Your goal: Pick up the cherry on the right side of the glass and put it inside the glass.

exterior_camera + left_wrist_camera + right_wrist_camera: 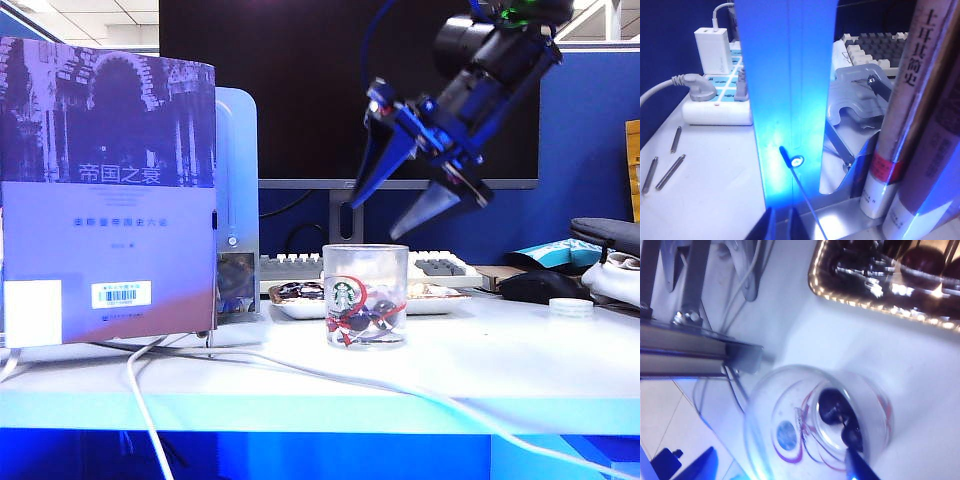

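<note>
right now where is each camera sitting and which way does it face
Exterior view: low at the table's front edge, looking level across at the glass; the right claw hangs open above it.
Left wrist view: parked behind the books, facing a blue panel and power strip; claw tips visible.
Right wrist view: above, looking down into the glass holding the cherry; two fingertips show.
Exterior and right wrist views share the glass and tray.

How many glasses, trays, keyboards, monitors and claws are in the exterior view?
Glass: 1
Tray: 1
Keyboard: 1
Monitor: 1
Claw: 1, the right claw, open above the glass; the left claw shows only in its own wrist view, beside a blue panel.
Total: 5
</note>
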You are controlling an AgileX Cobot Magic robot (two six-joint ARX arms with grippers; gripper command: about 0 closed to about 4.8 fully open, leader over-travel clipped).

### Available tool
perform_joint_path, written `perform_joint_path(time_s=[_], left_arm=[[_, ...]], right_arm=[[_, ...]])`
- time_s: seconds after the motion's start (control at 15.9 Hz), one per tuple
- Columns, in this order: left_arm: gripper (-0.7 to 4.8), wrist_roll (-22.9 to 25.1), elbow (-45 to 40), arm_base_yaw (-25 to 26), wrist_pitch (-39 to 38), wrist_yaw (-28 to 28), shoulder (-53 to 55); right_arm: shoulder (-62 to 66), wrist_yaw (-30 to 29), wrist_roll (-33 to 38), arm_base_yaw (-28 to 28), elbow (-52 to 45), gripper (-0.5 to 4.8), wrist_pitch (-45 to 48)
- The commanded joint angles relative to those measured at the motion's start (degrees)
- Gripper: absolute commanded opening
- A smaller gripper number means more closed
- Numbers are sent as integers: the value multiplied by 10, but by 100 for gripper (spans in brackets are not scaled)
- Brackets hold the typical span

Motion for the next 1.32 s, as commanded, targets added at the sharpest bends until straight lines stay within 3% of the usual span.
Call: perform_joint_path(time_s=[0.06, 0.38, 0.5, 0.69, 1.13, 1.32], left_arm=[[53, -2, 0, 0, -7, 2, -2], [53, -2, 0, 0, -7, 2, -2], [53, -2, 0, 0, -7, 2, -2], [53, -2, 0, 0, -7, 2, -2], [53, -2, 0, 0, -7, 2, -2], [53, -2, 0, 0, -7, 2, -2]], right_arm=[[-10, -6, -2, 0, 50, -1, -8], [-85, -9, -3, 0, 105, -1, -10], [-174, -38, 0, 0, 105, -1, -15], [-293, -19, 0, 0, 105, -1, -12], [-595, 208, 0, 0, 104, -1, -48], [-682, 222, -1, 0, 104, -1, -103]])
